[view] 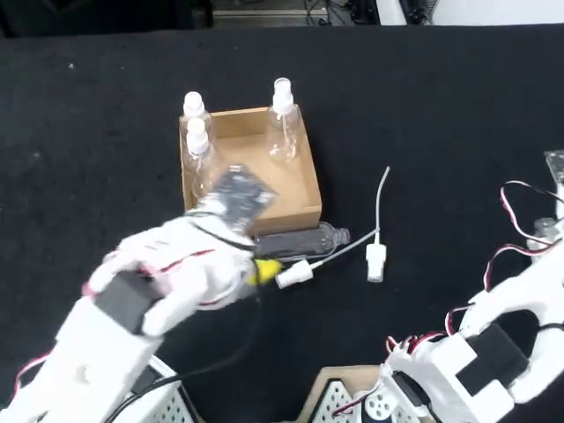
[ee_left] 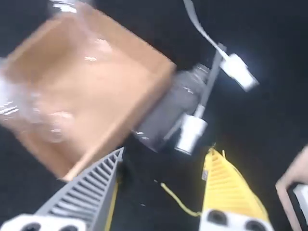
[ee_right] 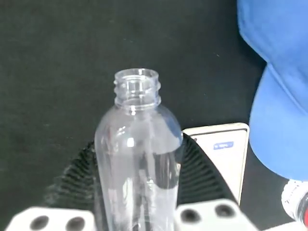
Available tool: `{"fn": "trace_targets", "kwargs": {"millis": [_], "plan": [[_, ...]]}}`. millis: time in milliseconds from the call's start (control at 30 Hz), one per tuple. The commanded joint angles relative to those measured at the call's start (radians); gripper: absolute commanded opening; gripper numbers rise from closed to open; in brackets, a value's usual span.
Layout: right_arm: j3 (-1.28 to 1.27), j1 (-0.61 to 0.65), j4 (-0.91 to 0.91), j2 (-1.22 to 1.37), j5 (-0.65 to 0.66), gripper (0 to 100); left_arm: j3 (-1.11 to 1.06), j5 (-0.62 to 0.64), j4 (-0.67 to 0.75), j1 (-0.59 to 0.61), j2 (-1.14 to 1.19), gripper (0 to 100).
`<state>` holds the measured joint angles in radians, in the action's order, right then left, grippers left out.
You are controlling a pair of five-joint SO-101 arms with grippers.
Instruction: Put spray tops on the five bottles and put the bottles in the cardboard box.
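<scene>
Clear plastic bottle [view: 304,240] lies uncapped mid-tabletop against the near wall of the brown cardboard box [view: 300,217]. Long axis runs along that wall, neck toward the right edge. Left claw [ee_left: 166,156] is released, just beside it, the nearer arm. Right claw [ee_right: 138,144] is clenched on a second clear bottle [ee_right: 137,115], also uncapped. No legible print.

There are five bottles in all. Three wear spray tops and stand in the single cardboard box [view: 300,216]: the far-left bottle [view: 194,113], the near-left bottle [view: 200,159] and the far-right bottle [view: 284,132]. Two have bare necks: the lying bottle [view: 308,239] on the bench [view: 441,106], just near the box, and the held bottle [ee_right: 138,115] in the right gripper [ee_right: 138,147]. Two loose spray tops lie on the bench: the left spray top [view: 295,275] and the right spray top [view: 376,262].
</scene>
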<state>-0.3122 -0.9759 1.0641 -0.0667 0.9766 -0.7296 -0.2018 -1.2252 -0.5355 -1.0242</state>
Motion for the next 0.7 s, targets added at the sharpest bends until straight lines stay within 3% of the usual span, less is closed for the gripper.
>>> {"fn": "trace_targets", "kwargs": {"millis": [0, 367, 667], "plan": [[0.091, -0.034, -0.031, 0.030, -0.002, 1.1, 0.050, -0.009, 0.100, -0.087, 0.221, 25], [0.234, -0.078, -0.020, 0.191, -0.002, 1.1, 0.048, -0.011, 0.381, -0.165, 0.578, 25], [0.243, -0.081, -0.021, 0.205, -0.002, 1.1, 0.050, -0.011, 0.489, -0.236, 0.770, 24]]}}
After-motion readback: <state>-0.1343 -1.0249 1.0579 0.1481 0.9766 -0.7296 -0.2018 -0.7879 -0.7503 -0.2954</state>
